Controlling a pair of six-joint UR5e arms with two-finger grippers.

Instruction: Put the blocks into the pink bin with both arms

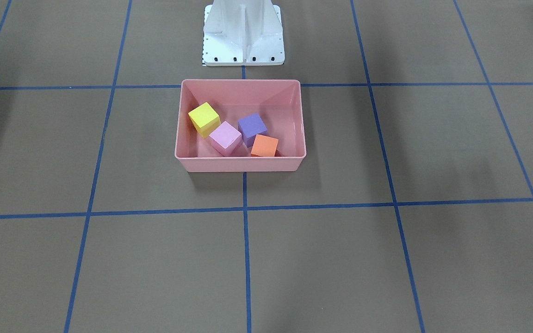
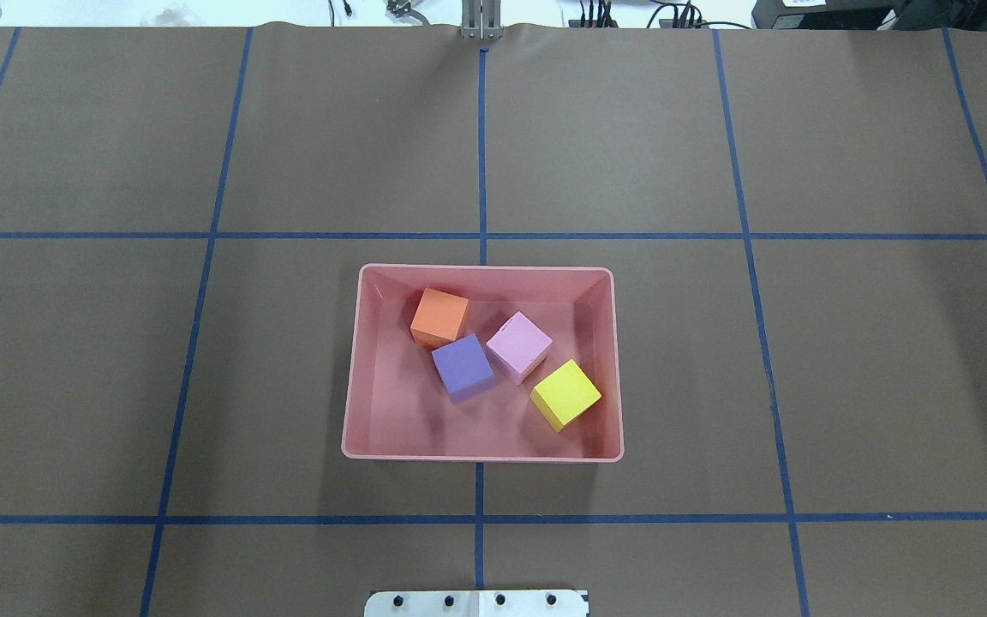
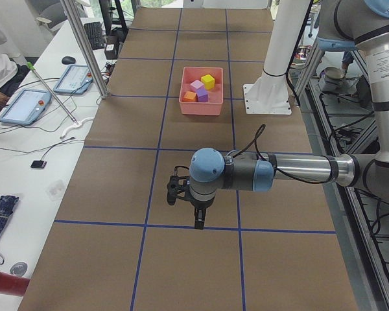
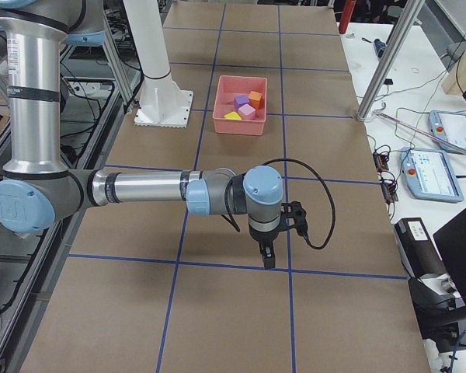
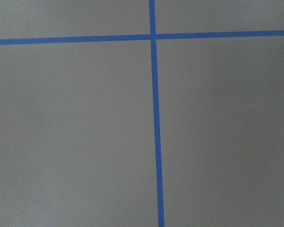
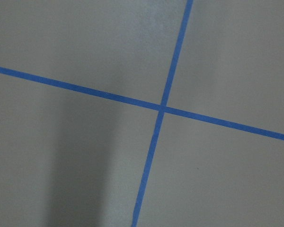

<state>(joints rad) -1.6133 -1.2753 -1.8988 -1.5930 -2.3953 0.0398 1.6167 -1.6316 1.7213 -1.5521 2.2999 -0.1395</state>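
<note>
Brown table [image 2: 631, 128], blue tape grid [image 2: 482, 154]; white desk [image 3: 19, 162] alongside. Four blocks [image 2: 463, 364] lie in the bin [image 2: 356, 386]. Left gripper [image 3: 198, 223] and right gripper [image 4: 269, 260] hang over the table; jaw spread cannot be told.

The bin [image 2: 355, 377] is salmon pink. The cubes are yellow [image 2: 565, 394], purple [image 2: 462, 364], orange [image 2: 439, 316] and light pink [image 2: 518, 345]. The brown surface [image 2: 716, 360] has a blue line grid.

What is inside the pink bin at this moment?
The pink bin holds an orange cube, a purple cube, a light pink cube and a yellow cube, side by side on its floor. The floor directly under them is covered; nothing else shows inside.
</note>
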